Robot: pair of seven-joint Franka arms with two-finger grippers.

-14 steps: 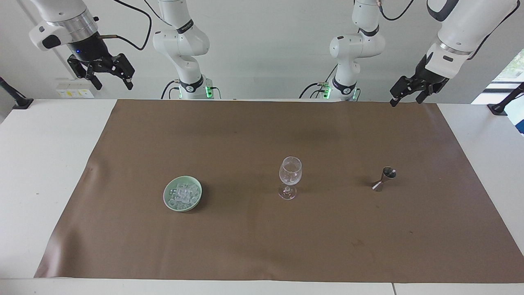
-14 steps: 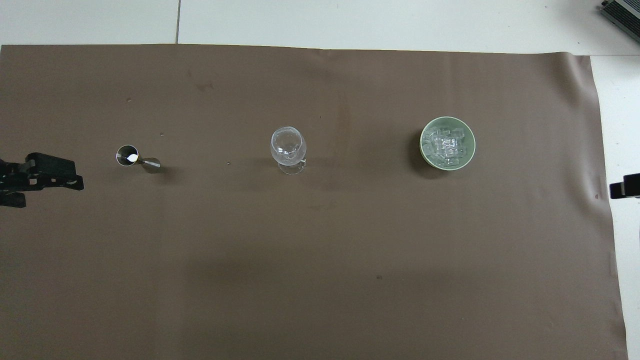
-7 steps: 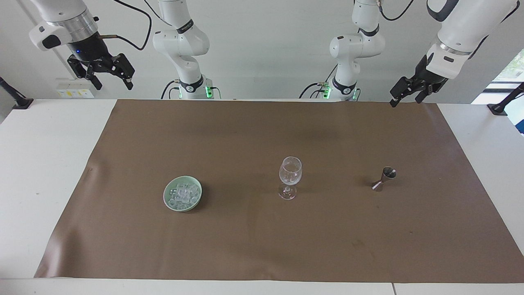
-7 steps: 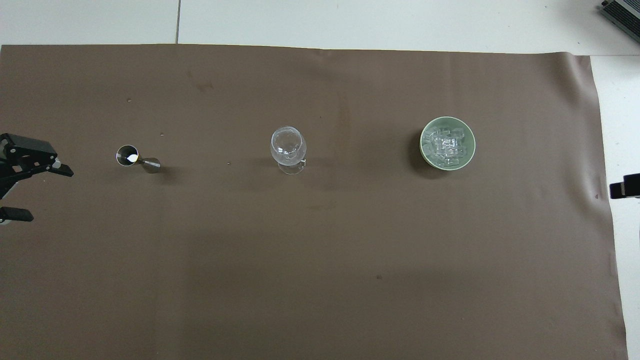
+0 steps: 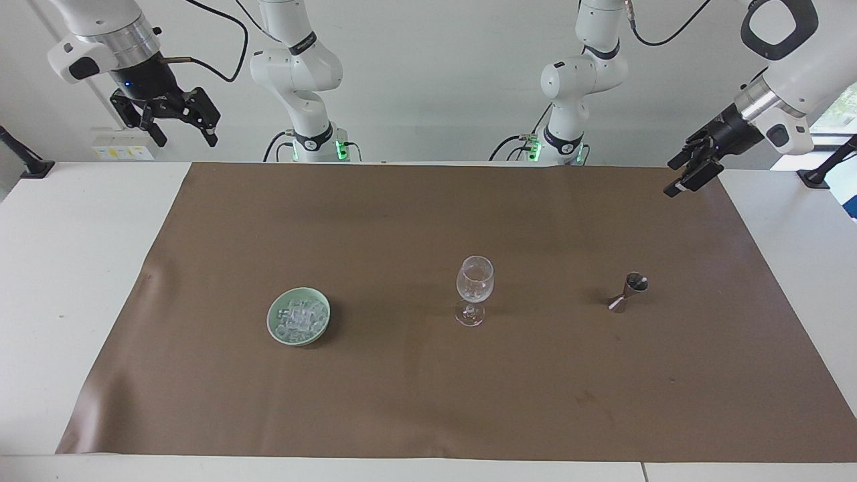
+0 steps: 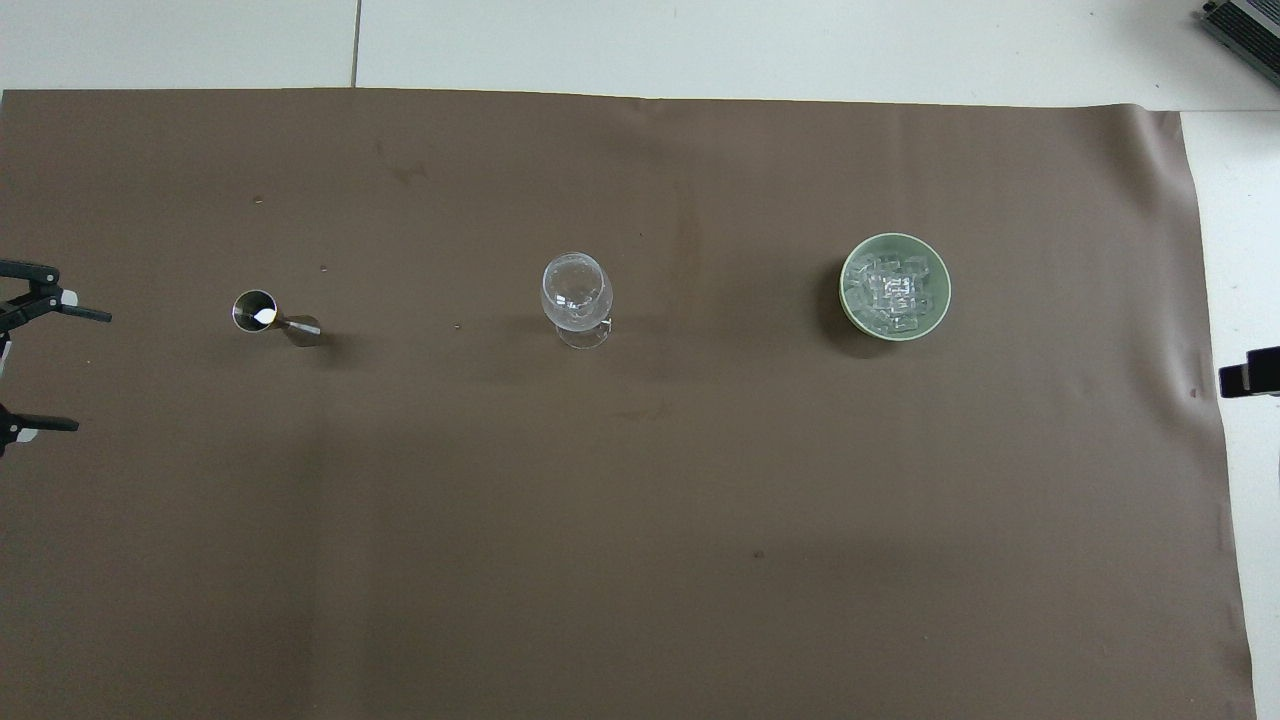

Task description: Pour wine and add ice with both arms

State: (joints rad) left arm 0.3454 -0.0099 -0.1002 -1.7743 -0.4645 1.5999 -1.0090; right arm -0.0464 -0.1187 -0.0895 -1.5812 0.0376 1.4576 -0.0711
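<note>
Tabletop (image 5: 80, 268), brown mat (image 5: 428, 402) spread over it; items listed from the right arm's end across to the left arm's, as an onlooker facing the robots reads them

1. Right gripper (image 5: 175, 126): raised over the bare tabletop at its own end, jaws spread, holding nothing; it waits.
2. Green bowl (image 5: 273, 329) of ice (image 5: 300, 317): well below and out from the right jaws, on their side of the mat, probably so that arm can fetch cubes unaided.
3. Wine glass (image 5: 475, 282): upright, mid-mat, well apart from both sets of jaws; likely central so either arm can reach it. Appears empty.
4. Steel jigger (image 5: 628, 292): upright, toward the left jaws' end, presumably the left arm's pouring measure.
5. Left gripper (image 5: 689, 175): up over the mat's end edge, pointed down toward the jigger, jaws spread wide and empty, seemingly readied to close round it
</note>
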